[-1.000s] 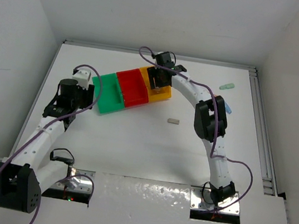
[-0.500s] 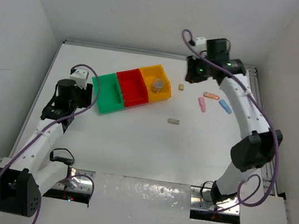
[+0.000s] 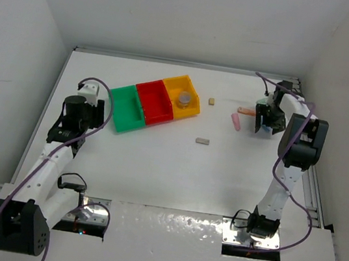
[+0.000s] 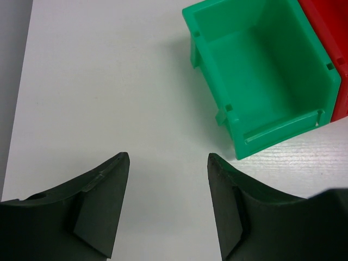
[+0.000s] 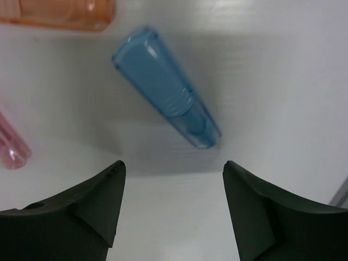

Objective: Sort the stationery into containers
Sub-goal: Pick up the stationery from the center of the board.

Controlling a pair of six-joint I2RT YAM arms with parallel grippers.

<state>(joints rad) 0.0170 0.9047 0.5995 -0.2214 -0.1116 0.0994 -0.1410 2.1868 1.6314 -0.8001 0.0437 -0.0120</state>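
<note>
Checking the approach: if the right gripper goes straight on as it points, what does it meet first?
Likely the blue piece, which lies just ahead of the open right gripper; depth is unclear.

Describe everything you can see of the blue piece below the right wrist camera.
The blue piece is a translucent plastic oblong, wider and rounded at one end, narrowing to a clearer tip. It lies flat and diagonal on the white table, casting a soft shadow. The orange piece and pink piece lie nearby, apart from it. The open right gripper hangs over it, not touching it.
</note>
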